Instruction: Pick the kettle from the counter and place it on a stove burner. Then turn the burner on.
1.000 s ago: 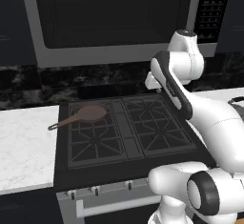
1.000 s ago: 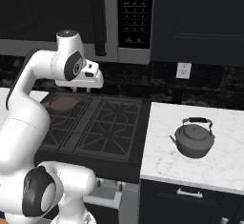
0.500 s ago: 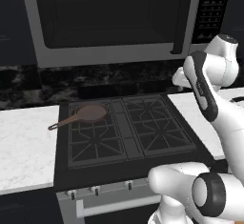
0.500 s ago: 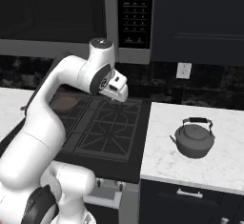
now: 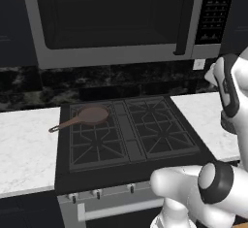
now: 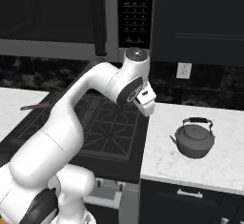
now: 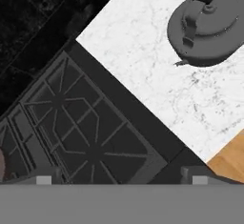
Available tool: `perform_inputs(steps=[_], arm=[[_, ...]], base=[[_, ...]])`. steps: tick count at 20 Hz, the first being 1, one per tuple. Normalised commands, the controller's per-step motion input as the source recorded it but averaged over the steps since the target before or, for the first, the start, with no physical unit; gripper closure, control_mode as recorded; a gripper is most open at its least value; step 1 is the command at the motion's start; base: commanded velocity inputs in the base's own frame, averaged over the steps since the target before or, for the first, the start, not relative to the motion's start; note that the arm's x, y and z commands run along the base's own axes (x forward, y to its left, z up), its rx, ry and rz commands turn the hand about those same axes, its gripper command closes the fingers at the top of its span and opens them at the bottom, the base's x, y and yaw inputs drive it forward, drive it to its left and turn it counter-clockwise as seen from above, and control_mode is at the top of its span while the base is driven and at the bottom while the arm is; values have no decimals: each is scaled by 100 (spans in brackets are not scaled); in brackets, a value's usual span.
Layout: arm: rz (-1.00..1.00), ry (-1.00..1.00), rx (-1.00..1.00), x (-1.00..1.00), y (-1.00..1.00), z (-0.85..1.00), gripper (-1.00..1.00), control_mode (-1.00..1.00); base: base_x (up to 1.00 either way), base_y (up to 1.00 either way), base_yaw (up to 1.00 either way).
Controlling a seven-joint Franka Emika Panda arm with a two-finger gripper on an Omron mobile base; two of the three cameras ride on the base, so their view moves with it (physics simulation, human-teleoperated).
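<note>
Our two-finger gripper (image 6: 147, 105) hangs above the stove's right edge, fingers apart and empty. The squat grey metal kettle with dark arched handle (image 6: 194, 139) sits upright on the white marble-look counter (image 6: 209, 163) right of the cooktop, well apart from the gripper. Risk as we judge it: coming down off-centre could knock the kettle's handle or tip it; the brown long-handled frying pan (image 5: 87, 116) occupies the rear-left black cast-iron burner grate (image 5: 90, 119), so we'd place elsewhere. In the hand view the kettle (image 7: 208, 24) is cut off at the top; the fingertips barely show.
</note>
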Motion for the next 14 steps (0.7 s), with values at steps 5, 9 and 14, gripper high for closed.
perform_inputs(steps=[5,9,14], arm=[[-44,1,20,0,-100,-14,-100,-100],[-38,1,17,8,-100,-30,-100,-100],[-26,0,15,3,-100,-42,-100,-100]], base=[[0,0,0],[0,0,0],[0,0,0]])
